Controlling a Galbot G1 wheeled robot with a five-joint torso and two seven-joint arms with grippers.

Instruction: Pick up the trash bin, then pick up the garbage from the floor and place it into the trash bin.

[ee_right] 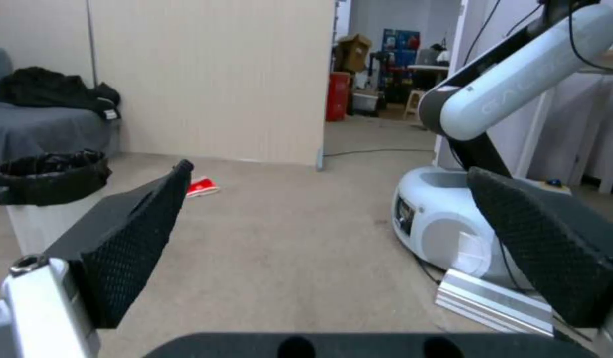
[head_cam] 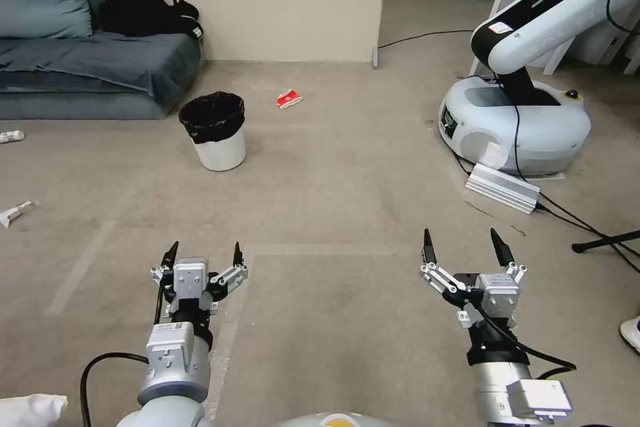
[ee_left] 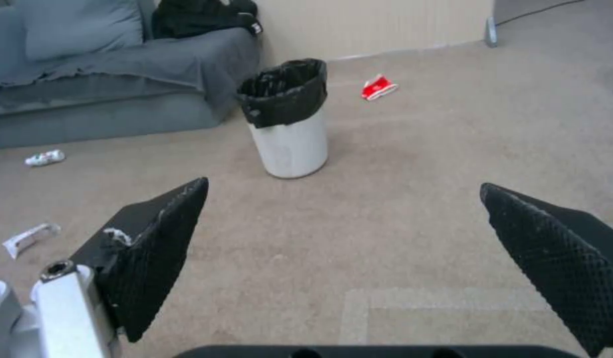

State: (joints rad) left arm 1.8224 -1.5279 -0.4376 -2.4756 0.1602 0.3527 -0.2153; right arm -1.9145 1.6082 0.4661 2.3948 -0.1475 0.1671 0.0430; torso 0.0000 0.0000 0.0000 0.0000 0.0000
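We are holding our left gripper [head_cam: 203,251] and right gripper [head_cam: 464,241] forward, low, fingers spread wide, gripping nothing.

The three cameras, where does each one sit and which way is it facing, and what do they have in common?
Head view: high on the robot, looking forward and down over the floor; both arms show, left gripper and right gripper open.
Left wrist view: low behind the open left gripper, facing the trash bin.
Right wrist view: behind the open right gripper, facing another robot's white base.
Shared: bin, red carton.

Sofa [head_cam: 80,73] and white scrap [head_cam: 30,409] run off the head view's edge
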